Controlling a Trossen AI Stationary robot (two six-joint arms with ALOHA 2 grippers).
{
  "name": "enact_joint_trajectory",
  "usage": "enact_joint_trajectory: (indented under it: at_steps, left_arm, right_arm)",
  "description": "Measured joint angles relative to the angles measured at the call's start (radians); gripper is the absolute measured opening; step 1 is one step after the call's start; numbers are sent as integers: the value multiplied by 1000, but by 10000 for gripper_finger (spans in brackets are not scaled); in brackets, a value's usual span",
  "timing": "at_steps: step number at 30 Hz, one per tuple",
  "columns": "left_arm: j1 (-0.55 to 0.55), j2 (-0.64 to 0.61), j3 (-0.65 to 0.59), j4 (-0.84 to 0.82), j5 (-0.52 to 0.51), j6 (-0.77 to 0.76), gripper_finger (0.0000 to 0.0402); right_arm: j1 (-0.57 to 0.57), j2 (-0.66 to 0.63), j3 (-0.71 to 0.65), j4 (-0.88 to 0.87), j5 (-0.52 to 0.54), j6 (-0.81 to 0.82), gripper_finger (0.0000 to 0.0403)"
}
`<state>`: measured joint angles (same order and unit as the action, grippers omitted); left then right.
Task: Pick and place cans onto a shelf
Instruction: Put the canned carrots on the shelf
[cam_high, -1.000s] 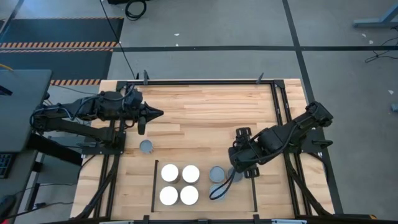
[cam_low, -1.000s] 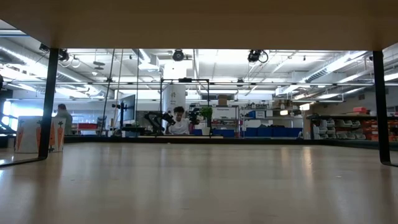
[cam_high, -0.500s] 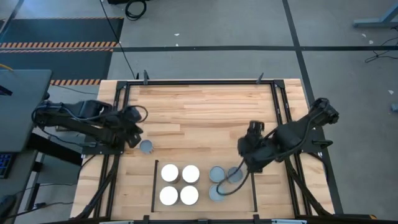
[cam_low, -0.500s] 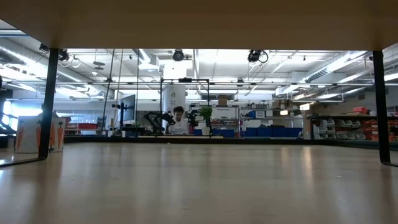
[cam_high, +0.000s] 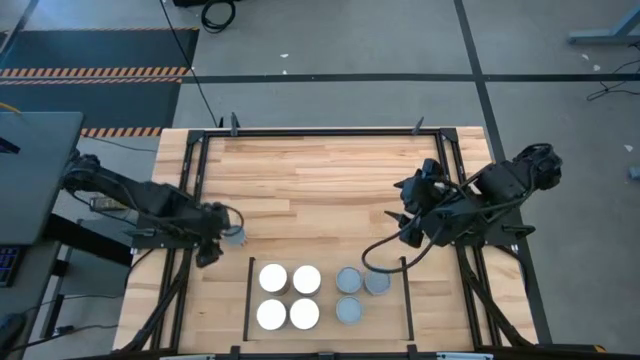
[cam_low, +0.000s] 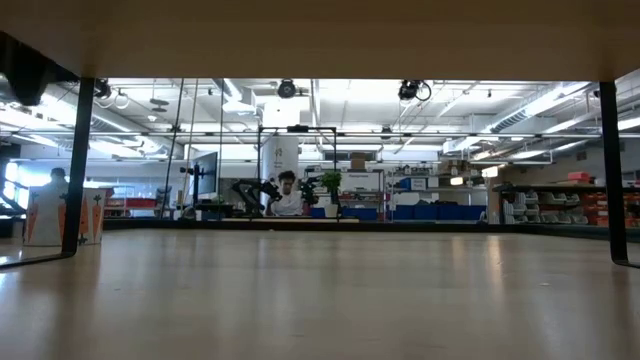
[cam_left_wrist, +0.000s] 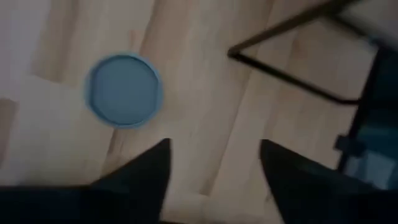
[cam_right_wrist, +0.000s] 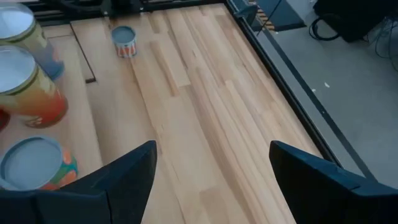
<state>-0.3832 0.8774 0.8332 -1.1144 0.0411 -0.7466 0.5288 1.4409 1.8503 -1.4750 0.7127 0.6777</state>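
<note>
Far left, the left gripper (cam_high: 212, 250) hangs just beside the lone grey-topped can (cam_high: 235, 236), fingers parted and holding nothing. That can looks rigid, light and smooth-walled, so I'd squeeze across its round sides, low down. On the shelf (cam_high: 383, 312) sit four white-topped cans (cam_high: 289, 296) and three grey-topped cans (cam_high: 355, 292). At right, the right gripper (cam_high: 412, 222) hangs spread and empty.

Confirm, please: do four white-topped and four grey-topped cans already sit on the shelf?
Not quite: the high view shows four white-topped cans but only three grey-topped cans on the shelf. The fourth grey can stands on the table by the left end effector.
</note>
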Motion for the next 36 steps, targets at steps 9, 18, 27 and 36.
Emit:
enact_joint_trajectory:
  at_steps: [9,18,27,36]
  left_arm:
    - [5,41,-235,109,-41,26,368]
    - [67,173,-304,228,-276,-7,351]
    - [231,305,-281,777,-432,389,295]
    - [293,325,-218,752,-422,385,282]
  right_arm:
    - [-34,-3,0,0,2,-31,318]
    - [-35,-3,0,0,7,-35,318]
    - [-53,-3,0,5,-3,-74,318]
    - [-69,-3,0,18,-26,-103,318]
